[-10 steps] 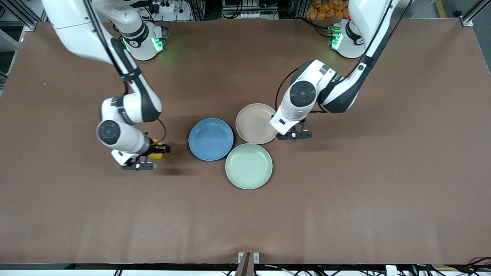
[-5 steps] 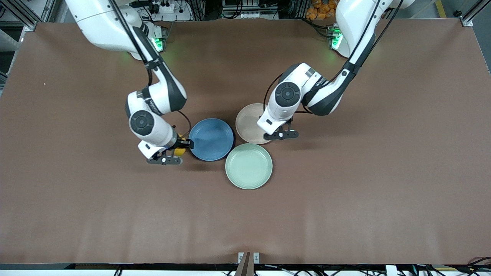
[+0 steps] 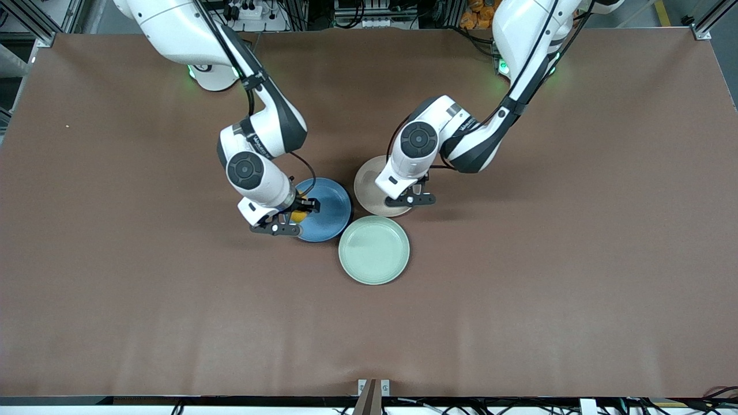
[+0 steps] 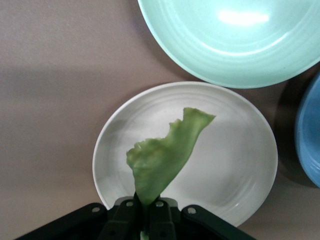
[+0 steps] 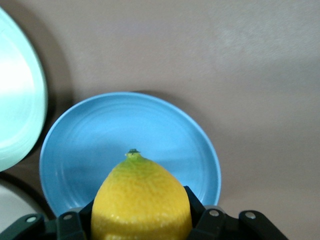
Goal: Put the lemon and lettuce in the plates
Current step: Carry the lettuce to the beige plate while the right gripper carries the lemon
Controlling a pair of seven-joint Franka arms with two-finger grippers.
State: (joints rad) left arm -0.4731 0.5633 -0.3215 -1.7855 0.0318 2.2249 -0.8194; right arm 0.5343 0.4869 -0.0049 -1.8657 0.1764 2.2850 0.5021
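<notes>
1. the right gripper (image 3: pixel 295 215) hung over the blue plate (image 3: pixel 328 214), above the part of it toward the right arm's end of the table, with its jaws clamped tight on the lemon (image 3: pixel 298 216).
2. in the right wrist view the lemon (image 5: pixel 141 201) sat between the dark fingers (image 5: pixel 200 220), its small greenish tip pointing out over the blue plate (image 5: pixel 90 150), which lay bare beneath it.
3. the left gripper (image 3: pixel 416 193) hung over the beige plate (image 3: pixel 364 187), above the part of it toward the left arm's end of the table, jaws pinched fully together on the lettuce (image 4: pixel 162 157).
4. in the left wrist view the lettuce was held by one end, the rest of the wrinkly green leaf dangling free above the beige plate (image 4: pixel 240 175), not touching it.
5. the mint-green plate (image 3: pixel 374 249) lay nearest the front camera of the three, just beside both the blue and the beige plate; nothing lay in it.
6. the blue and beige plates lay close side by side, the beige one a little farther from the front camera and toward the left arm's end.
7. all three plates rested on the brown table (image 3: pixel 519 288), about midway between the two arms' bases.
</notes>
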